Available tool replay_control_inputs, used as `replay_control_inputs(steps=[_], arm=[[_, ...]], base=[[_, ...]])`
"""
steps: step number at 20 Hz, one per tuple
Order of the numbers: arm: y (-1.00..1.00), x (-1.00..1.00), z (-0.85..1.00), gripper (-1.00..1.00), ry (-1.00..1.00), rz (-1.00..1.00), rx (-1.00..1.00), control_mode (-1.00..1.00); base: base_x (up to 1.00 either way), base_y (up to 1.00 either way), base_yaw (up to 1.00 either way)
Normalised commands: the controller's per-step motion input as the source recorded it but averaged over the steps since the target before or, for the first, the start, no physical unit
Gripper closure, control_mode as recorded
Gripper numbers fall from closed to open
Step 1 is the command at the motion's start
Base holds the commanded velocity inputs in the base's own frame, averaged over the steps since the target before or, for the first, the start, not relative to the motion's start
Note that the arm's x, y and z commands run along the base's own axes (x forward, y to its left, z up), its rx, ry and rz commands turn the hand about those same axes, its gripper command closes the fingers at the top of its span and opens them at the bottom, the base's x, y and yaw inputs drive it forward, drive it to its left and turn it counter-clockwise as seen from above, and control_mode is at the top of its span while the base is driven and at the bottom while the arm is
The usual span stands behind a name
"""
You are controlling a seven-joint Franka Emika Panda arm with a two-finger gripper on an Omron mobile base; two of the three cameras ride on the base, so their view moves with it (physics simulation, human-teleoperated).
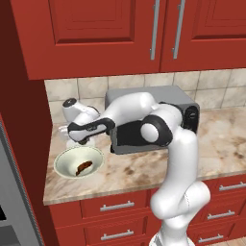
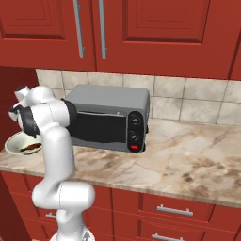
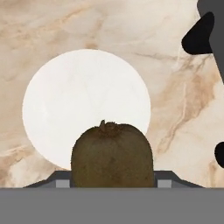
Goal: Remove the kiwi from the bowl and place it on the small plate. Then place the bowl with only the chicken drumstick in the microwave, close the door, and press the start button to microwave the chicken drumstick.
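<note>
Drumstick (image 1: 83, 167) alone in bowl (image 1: 65, 158) — kiwi (image 3: 112, 155) clamped in end effector (image 3: 112, 181) above plate (image 3: 83, 98).

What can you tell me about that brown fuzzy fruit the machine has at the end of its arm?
It is a kiwi: oval, dull brown, rough-skinned, with a small stem nub on top. It sits whole between the gripper fingers, whose grey tips peek out at either side. It hangs above a round white small plate on the marble counter, not resting on it.

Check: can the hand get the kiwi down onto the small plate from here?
Probably yes: the hand holds the kiwi over the small plate, whose white face lies bare with nothing between.
</note>
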Motion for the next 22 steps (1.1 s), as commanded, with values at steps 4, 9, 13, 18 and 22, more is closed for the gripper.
replay_control_inputs(steps=[4, 9, 13, 18, 22], arm=[[0.0, 0.19, -0.22, 1.0, 0.09, -0.14, 0.0, -1.0], [-0.01, 0.08, 0.0, 1.0, 0.03, -0.11, 0.0, -1.0], [-0.12, 0.13, 0.22, 1.0, 0.0, -0.03, 0.0, -1.0], [0.01, 0.37, -0.2, 1.0, 0.03, 0.0, 0.0, -1.0], [0.13, 0.32, -0.38, 1.0, 0.09, 0.0, 0.0, -1.0]], base=[[0.0, 0.0, 0.0], [0.0, 0.0, 0.0], [0.0, 0.0, 0.0], [0.0, 0.0, 0.0], [0.0, 0.0, 0.0]])
